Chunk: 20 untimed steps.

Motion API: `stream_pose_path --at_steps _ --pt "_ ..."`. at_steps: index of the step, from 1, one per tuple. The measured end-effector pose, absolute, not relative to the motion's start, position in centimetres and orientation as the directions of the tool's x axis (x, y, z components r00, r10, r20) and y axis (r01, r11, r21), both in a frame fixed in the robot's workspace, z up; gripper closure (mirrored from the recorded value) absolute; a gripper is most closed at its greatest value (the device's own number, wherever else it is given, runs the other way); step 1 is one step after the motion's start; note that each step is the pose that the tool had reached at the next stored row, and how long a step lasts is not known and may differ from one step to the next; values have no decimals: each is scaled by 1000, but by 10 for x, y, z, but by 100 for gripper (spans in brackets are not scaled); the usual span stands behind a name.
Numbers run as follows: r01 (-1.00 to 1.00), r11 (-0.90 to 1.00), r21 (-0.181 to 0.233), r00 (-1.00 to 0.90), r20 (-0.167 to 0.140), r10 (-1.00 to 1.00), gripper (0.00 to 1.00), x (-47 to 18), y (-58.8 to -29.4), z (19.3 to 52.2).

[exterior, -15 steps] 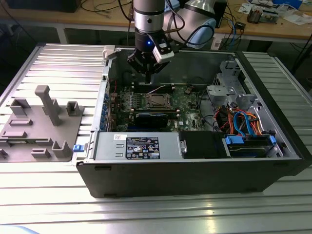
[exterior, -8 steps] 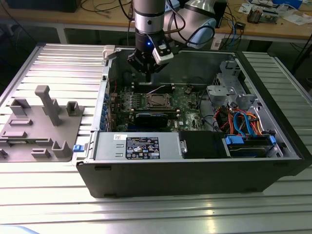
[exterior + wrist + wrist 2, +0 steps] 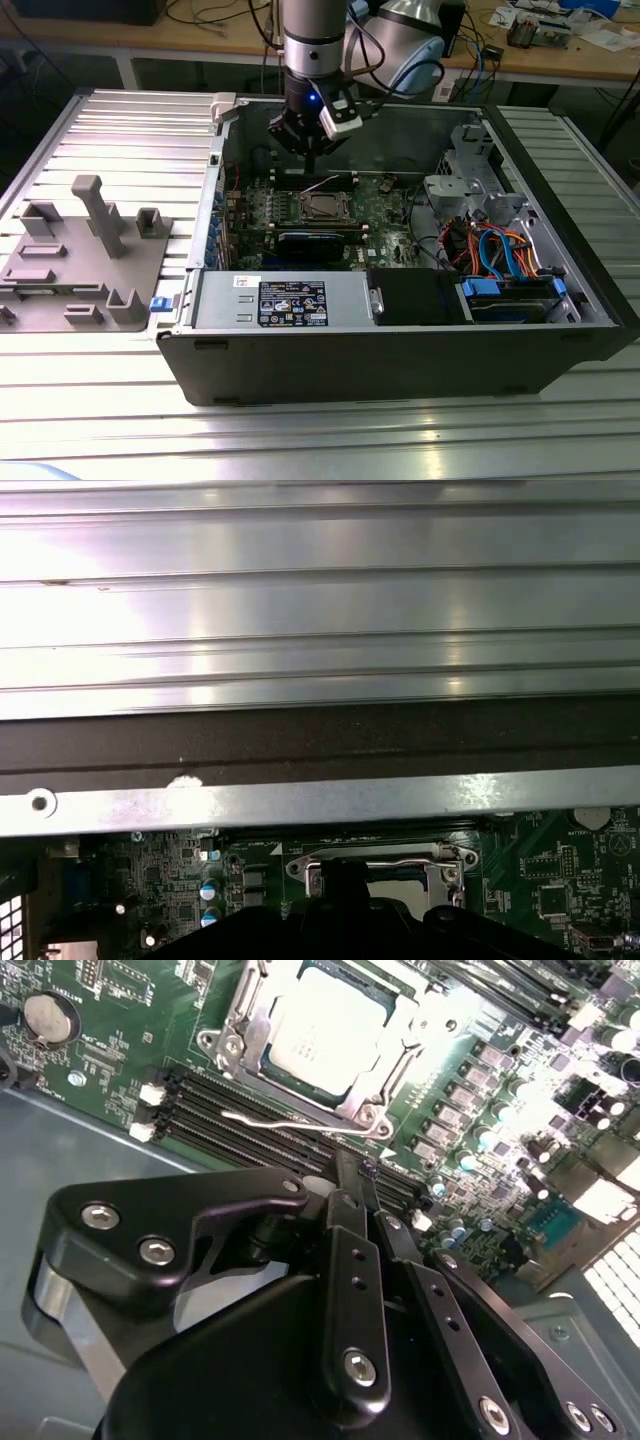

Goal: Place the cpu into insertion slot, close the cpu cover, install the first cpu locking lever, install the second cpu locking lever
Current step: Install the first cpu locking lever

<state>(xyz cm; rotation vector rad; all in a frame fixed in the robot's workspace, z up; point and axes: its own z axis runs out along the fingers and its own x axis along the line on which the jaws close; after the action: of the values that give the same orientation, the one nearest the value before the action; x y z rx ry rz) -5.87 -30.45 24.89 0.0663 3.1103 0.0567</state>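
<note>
The cpu lies flat in the insertion slot, its silver top showing through the window of the cpu cover, which lies down over it. A thin silvery locking lever runs along the socket's edge above the memory slots, one end standing free. My gripper hovers just beside that lever with its black fingers together and nothing seen between them. In the exterior view the gripper hangs inside the open case, a little behind the cpu. The first wrist view shows the cover beyond the gripper body.
The open computer case lies on a ribbed metal table. A labelled power supply sits at the front, a black heatsink bar by the socket, and orange and blue cables at the exterior view's right. A grey fixture stands outside, left.
</note>
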Motion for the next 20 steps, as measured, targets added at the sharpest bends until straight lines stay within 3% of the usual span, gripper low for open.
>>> stream_pose_path --at_steps 20 --pt "-11 999 45 -1000 -29 -10 89 -42 -305 238"
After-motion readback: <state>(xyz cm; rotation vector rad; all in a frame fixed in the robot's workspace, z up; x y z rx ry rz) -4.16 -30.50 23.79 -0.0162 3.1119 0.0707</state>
